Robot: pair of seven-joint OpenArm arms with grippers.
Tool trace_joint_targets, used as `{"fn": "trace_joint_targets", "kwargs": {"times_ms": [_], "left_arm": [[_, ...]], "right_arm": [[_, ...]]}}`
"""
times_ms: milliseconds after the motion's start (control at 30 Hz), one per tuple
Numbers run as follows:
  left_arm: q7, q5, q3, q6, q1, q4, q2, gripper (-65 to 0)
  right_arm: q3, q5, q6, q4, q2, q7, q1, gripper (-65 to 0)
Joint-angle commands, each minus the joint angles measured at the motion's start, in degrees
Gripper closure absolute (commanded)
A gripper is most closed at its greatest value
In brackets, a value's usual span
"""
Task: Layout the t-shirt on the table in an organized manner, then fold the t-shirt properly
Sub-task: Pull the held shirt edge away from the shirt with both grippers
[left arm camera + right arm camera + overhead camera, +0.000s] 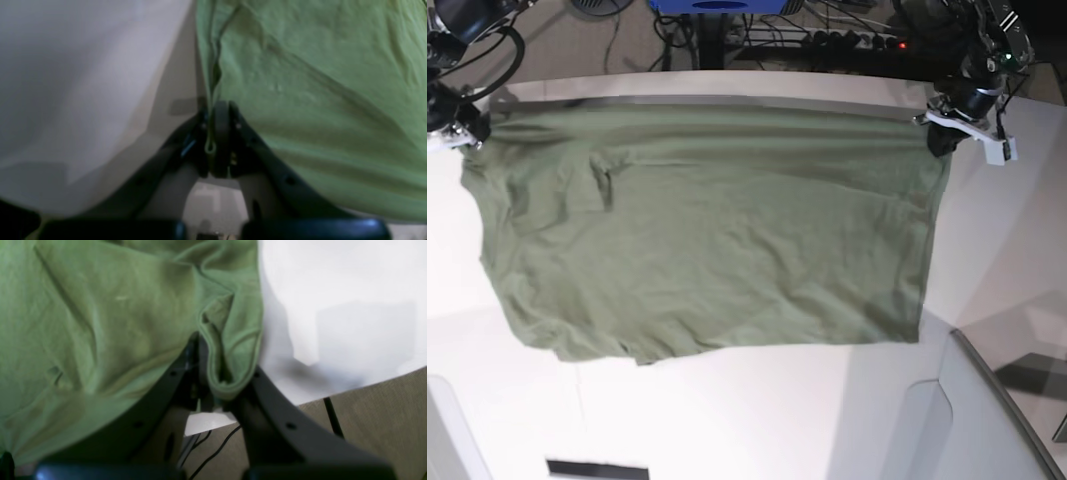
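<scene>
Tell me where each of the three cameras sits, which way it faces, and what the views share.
Left wrist: on the left arm, looking along the left tool, shut on an edge of the t-shirt; white table beside.
Right wrist: on the right arm, looking along the right tool, shut on a bunched shirt fold; table, floor and cables beyond.
Base: high, looking down at the table with the shirt stretched between both tools; arms at the top corners.
Shared: all three show the shirt and the table.
</scene>
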Motion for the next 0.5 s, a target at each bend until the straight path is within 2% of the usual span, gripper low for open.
{"fn": "trace_joint_targets", "kwargs": {"times_ms": [0, 467], "left_arm": [[-1.39, -0.53, -0.83, 0.13, 0.37, 0.75, -0.66, 0.0], [-1.39, -0.18, -0.65, 0.04, 1.25, -0.66, -0.40, 0.0]], "right_arm": [[0.30, 0.60, -0.09, 1.13, 1.19, 1.04, 0.43, 0.0], [0.21, 0.69, -0.09, 0.78, 1.10, 1.13, -2.21, 0.0]]}}
